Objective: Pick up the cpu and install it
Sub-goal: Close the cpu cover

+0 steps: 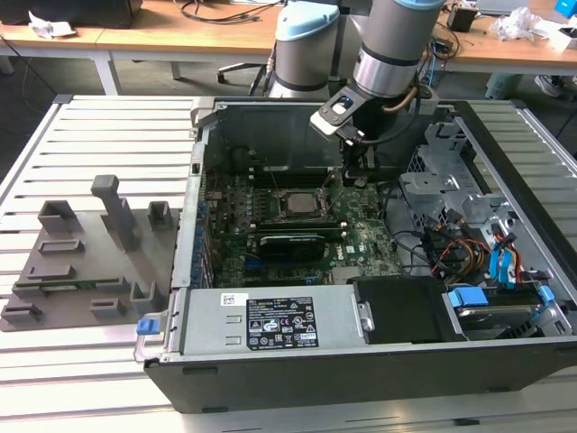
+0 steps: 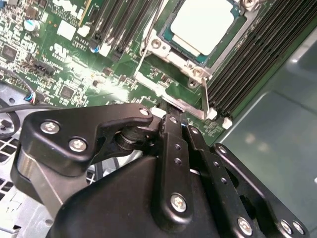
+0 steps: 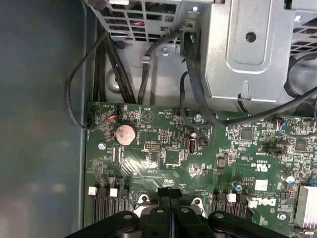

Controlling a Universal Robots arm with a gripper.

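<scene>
Clenched with nothing between its fingers, my pincer (image 2: 171, 113) hangs low inside the open computer case (image 1: 270, 379). Its tips are right at the edge of the metal socket frame (image 2: 151, 47) on the green motherboard (image 1: 361, 239); I cannot tell whether they touch it. From the exterior view I see the arm reaching down just to that view's right of the socket.

The cpu (image 2: 203, 22) lies flat in the socket, silver top up, enclosed by the frame. A thin lever rod (image 2: 205, 99) runs along the frame's side nearest the tips, and black memory slots (image 2: 247, 64) lie just beside the socket.

In the first wrist view a coin battery (image 3: 125, 134) sits on the board beyond the tips, with black cables (image 3: 188, 74) farther on.

A grey tray (image 1: 54, 271) with upright blocks rests on the slatted counter (image 1: 108, 135) at the exterior view's left of the case.
</scene>
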